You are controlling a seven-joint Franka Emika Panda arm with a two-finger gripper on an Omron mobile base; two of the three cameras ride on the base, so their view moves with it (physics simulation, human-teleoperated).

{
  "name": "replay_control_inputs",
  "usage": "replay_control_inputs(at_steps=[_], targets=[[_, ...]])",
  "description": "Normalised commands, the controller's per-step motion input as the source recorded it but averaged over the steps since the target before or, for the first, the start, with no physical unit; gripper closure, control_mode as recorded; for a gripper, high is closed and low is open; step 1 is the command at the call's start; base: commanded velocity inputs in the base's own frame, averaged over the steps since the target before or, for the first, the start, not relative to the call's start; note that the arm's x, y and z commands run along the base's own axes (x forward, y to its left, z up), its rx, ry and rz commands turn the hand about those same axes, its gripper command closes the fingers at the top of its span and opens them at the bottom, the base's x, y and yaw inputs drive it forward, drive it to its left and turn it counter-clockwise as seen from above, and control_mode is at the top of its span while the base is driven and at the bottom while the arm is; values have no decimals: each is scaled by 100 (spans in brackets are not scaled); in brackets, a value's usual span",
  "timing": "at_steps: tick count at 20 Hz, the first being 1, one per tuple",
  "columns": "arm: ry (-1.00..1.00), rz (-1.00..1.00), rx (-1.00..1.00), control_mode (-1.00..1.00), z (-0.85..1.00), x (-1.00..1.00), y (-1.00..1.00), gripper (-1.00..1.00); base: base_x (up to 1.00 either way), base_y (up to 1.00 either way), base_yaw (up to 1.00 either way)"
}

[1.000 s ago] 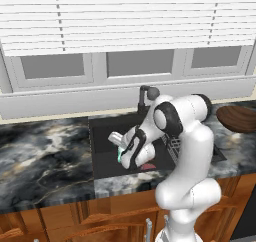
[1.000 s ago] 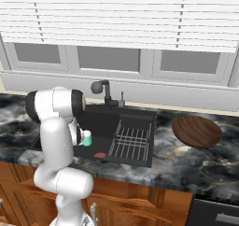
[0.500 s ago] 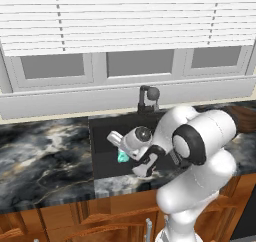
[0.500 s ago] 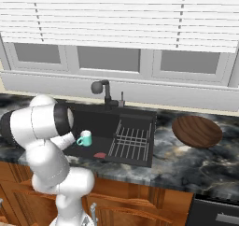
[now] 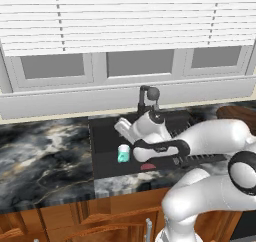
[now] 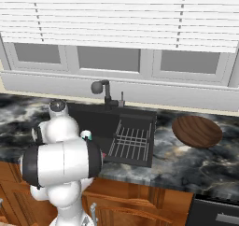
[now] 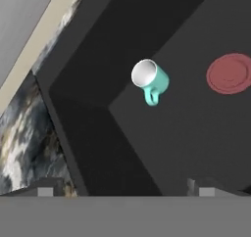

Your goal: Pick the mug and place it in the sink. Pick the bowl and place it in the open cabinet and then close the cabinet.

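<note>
The teal mug [image 7: 150, 79] with a white interior stands upright on the floor of the black sink [image 7: 186, 133], free of any grip. My gripper [image 7: 126, 188] hangs above it, open, its fingertips [image 7: 46, 189] wide apart with nothing between them. In the left base view the mug [image 5: 123, 153] sits in the left part of the sink [image 5: 105, 136], just below my hand. The dark-brown wooden bowl [image 6: 196, 131] rests on the counter right of the sink [image 6: 93, 120]. The mug [image 6: 86, 135] peeks out behind my arm. Wooden cabinets are in view beneath the counter.
A dark faucet [image 6: 105, 92] rises behind the basin, and a grey wire rack [image 6: 133, 141] fills its right side. A red drain disc [image 7: 229, 73] lies near the mug. Marbled dark counter [image 5: 45, 156] flanks the sink, with a blinds-covered window [image 5: 130, 21] behind.
My hand has risen and drawn away from the mug, which stays standing in the sink. The arm's elbow has swung forward and now looms large in both base views.
</note>
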Motion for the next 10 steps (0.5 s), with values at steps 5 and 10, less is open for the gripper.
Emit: replay_control_inputs(at_steps=[5, 10], targets=[[9, 0, -3, -100, 97, 0, 0, -100, 0, 0, 0], [0, 2, -9, -100, 69, -17, 0, -100, 0, 0, 0]])
